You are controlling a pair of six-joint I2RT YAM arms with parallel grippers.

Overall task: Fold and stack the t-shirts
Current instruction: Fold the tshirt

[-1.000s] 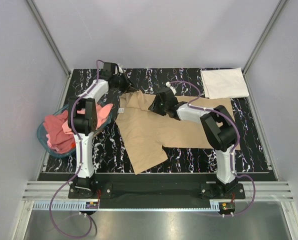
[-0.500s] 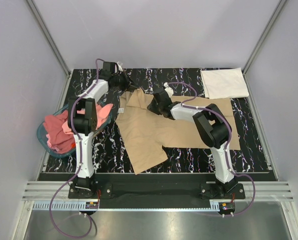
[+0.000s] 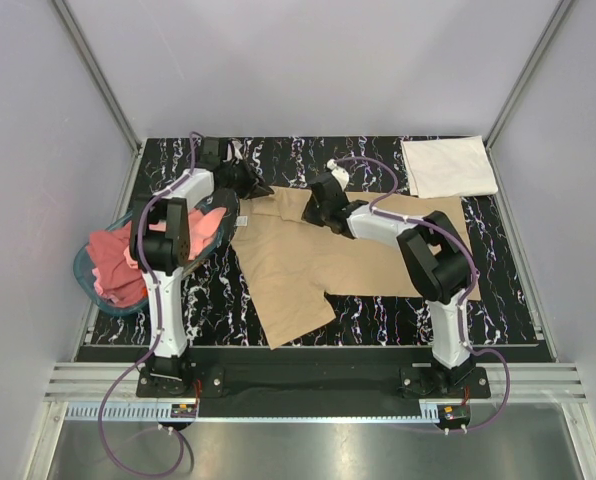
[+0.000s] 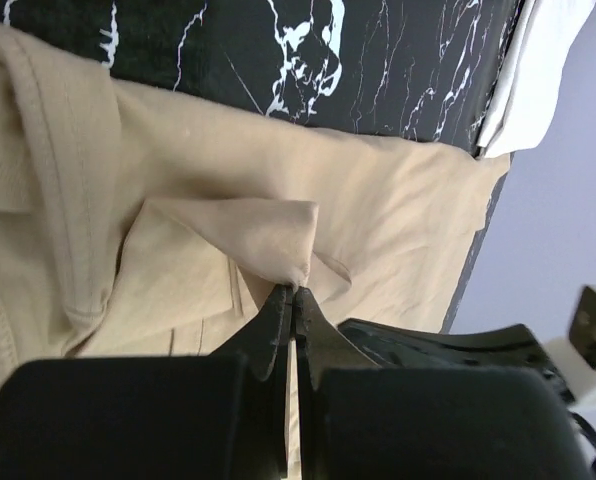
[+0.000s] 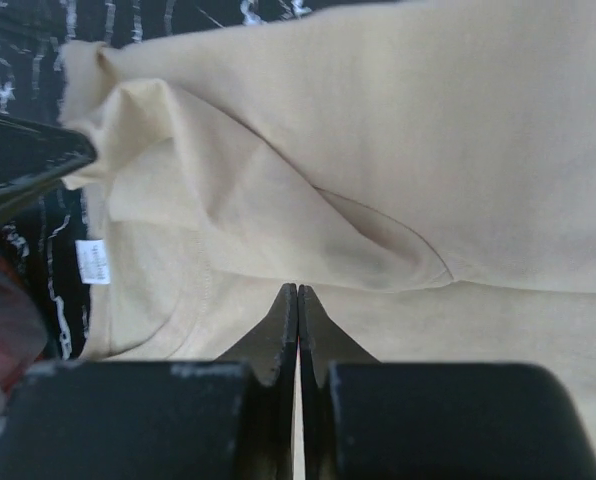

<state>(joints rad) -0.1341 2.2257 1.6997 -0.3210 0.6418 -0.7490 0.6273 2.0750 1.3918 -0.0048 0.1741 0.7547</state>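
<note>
Spreading tan t-shirt [image 3: 308, 262] flatter, left gripper [image 4: 294, 293], right gripper [image 5: 297, 291] pinching

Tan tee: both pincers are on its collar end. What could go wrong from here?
1. The left pincer pinches only a small peak of the tan tee; it may slip out.
2. Cloth is bunched between it and the right pincer, so a fold could set in wrinkles.

I see the black marbled table [image 3: 398, 310] carrying 3 things: a tan t-shirt [image 3: 308, 260] spread mid-table, a folded white t-shirt [image 3: 448, 166] far right, a blue basket [image 3: 80, 268] at its left edge
</note>
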